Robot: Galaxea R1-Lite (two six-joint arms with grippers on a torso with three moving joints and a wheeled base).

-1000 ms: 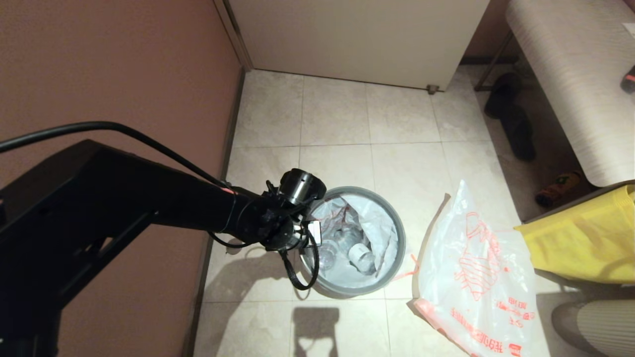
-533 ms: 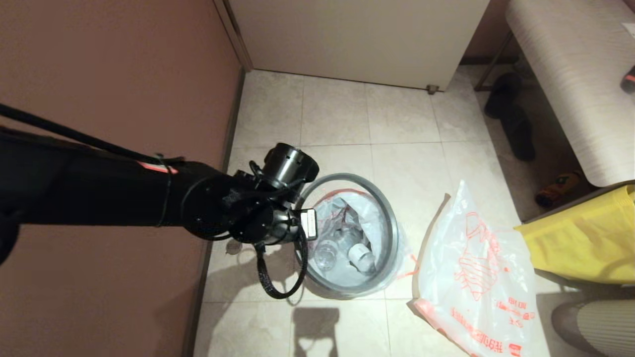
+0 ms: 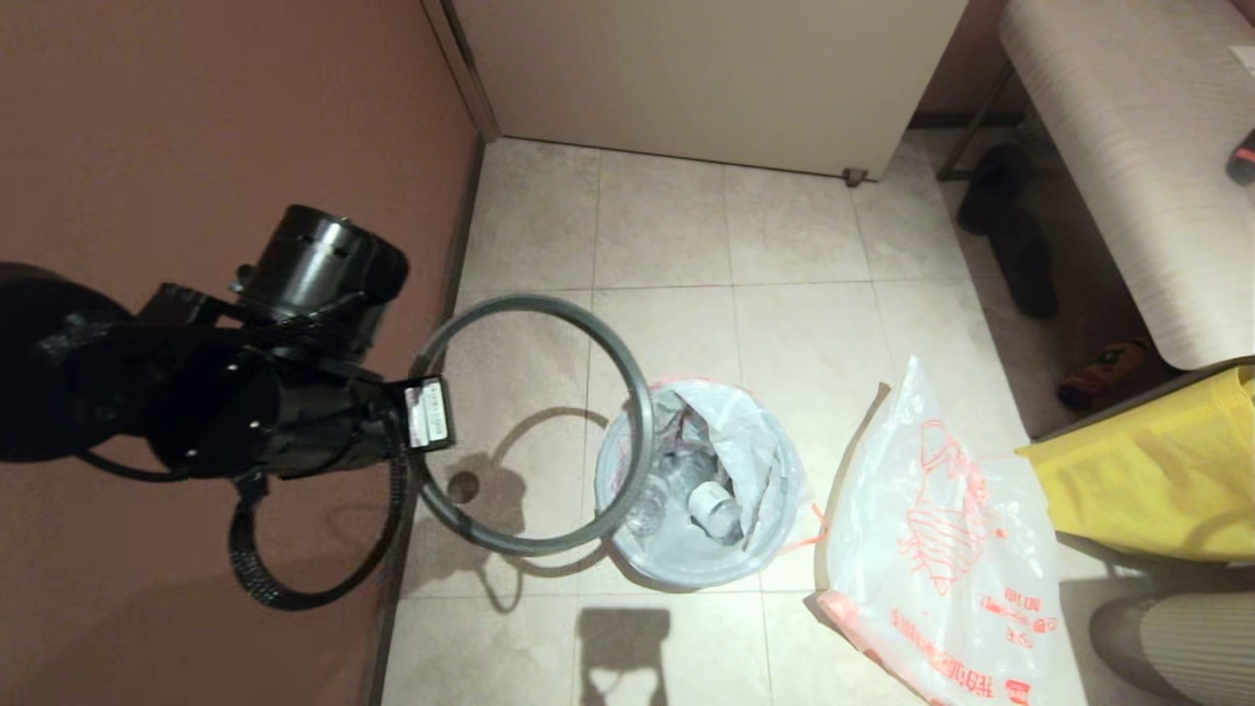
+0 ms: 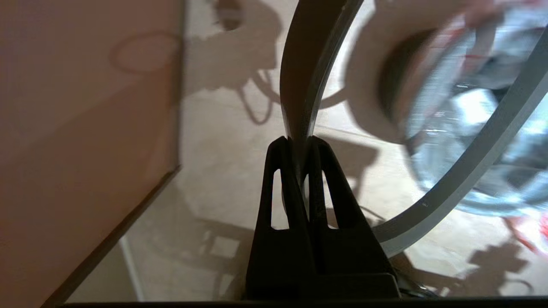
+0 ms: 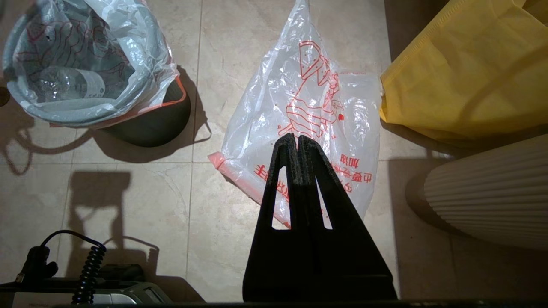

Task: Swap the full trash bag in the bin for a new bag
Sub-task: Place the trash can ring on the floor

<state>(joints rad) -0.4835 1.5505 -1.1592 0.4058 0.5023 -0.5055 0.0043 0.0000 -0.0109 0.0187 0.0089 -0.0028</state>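
The left pincer (image 4: 299,143) is clamped on the separate grey hoop-shaped rim ring (image 3: 627,387), holding it in the air beside the brown wall, lifted off the small round black plastic bin (image 5: 150,124). The bulgy translucent white full trash bag (image 3: 745,441) sits in the bin, bottles showing through. The flat printed new bag (image 3: 931,549) lies on the tiled floor just beside it. The right pincer (image 5: 298,141), pressed shut and empty, hangs above that bag.

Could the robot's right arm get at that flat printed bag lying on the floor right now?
Probably yes. The right gripper hangs shut and empty directly above the new bag, with nothing between them. It would have to open and come down first.
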